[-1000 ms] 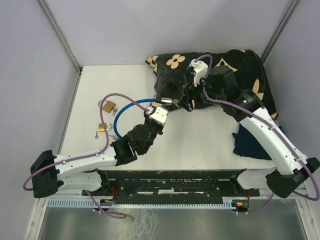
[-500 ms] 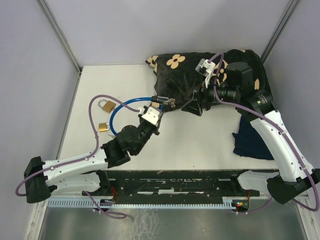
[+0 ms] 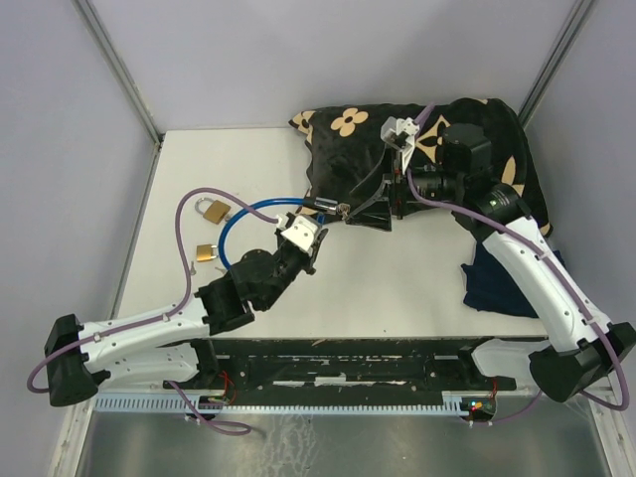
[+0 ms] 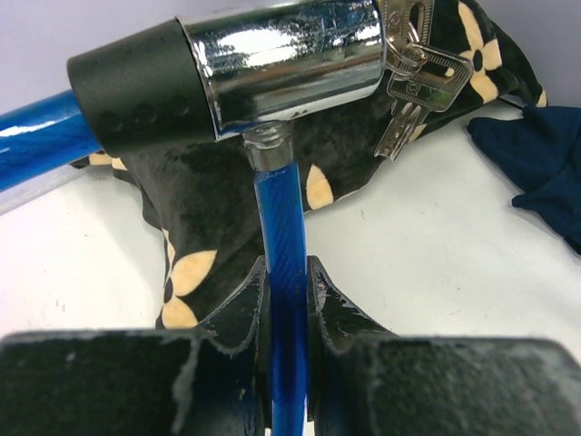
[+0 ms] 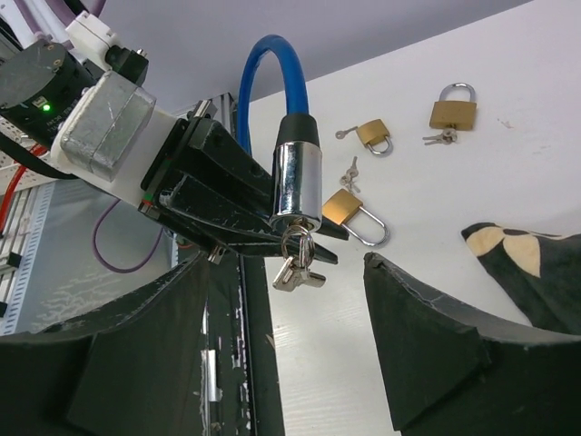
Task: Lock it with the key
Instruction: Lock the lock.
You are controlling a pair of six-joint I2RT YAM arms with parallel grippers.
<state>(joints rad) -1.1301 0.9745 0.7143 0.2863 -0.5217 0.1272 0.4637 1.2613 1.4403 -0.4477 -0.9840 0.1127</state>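
The blue cable (image 4: 285,263), likely stiff and slick, is pinched below its chrome cylinder (image 4: 281,56) by the left gripper (image 4: 286,292), above the table (image 3: 417,283). The light, dangling key (image 4: 413,84), best taken by its flat head, is faced by the spread right gripper (image 5: 286,265)

Fig. White table (image 3: 417,273) enclosed by grey walls (image 3: 199,60). A black cloth with cream flower print (image 3: 333,164) is heaped at the far right, and a navy cloth (image 3: 497,283) lies nearer along the right edge. On the left side lie the first brass padlock (image 5: 454,113), the second brass padlock (image 5: 372,133) and the third brass padlock (image 5: 343,209), each with small keys (image 5: 440,138) just beside it.
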